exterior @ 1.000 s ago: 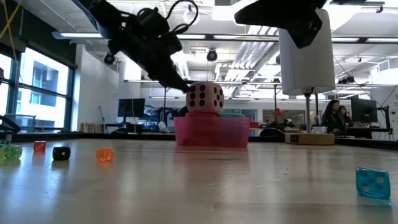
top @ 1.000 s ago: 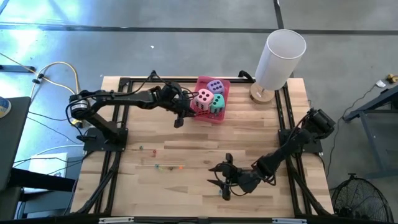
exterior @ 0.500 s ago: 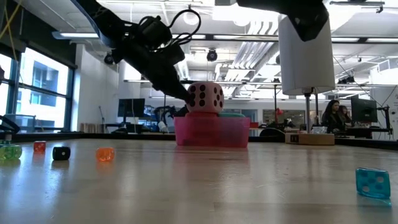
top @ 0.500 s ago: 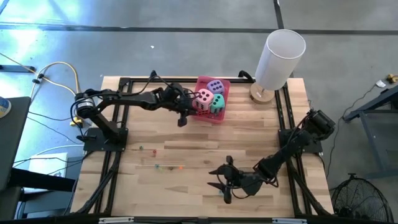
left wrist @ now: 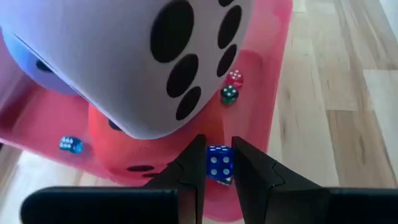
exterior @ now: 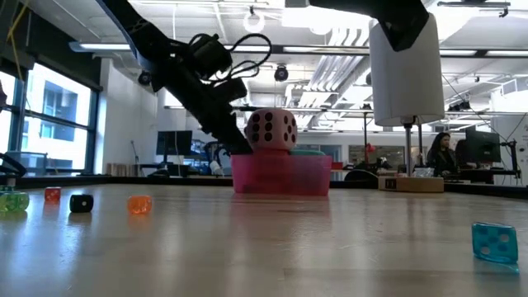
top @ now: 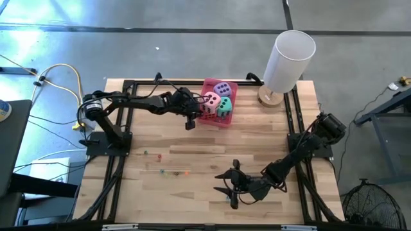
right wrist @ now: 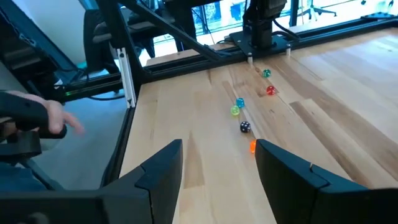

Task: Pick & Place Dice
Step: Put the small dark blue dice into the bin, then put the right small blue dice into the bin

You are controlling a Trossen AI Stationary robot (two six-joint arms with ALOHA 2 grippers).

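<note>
A pink translucent tray [top: 207, 120] at the table's far middle holds the big pink die [top: 210, 101], the purple die [top: 223, 88] and the teal die [top: 225, 106]. The red die [left wrist: 118, 146] lies under the pink die [left wrist: 130, 56]. My left gripper [top: 190, 122] is at the tray's left near corner, shut on a small blue die [left wrist: 217, 163]. My right gripper [top: 229, 187] is open and empty, raised well above the table near the table's front edge; its fingers show wide apart in the right wrist view [right wrist: 217, 177]. My left gripper pinches the small blue die's two opposite sides [left wrist: 210, 167] between its two fingertips [left wrist: 194, 165]. The fingers slant down from the table's left [exterior: 235, 144] toward the tray. The die sits between the tips over the tray's inside, in front of the red die.
Small dice lie in the tray [left wrist: 228, 94]. Several small coloured dice lie in a row on the table's left near part [top: 172, 171], also in the right wrist view [right wrist: 244, 126]. One blue small die lies by my right gripper [exterior: 495, 243]. A white cylinder lamp [top: 289, 58] stands far right. A person's hand [right wrist: 59, 121] shows beyond the table.
My left gripper has gone a little toward the table's right, up to the tray, and down along the tray's left wall. The big dice in the tray have kept still.
</note>
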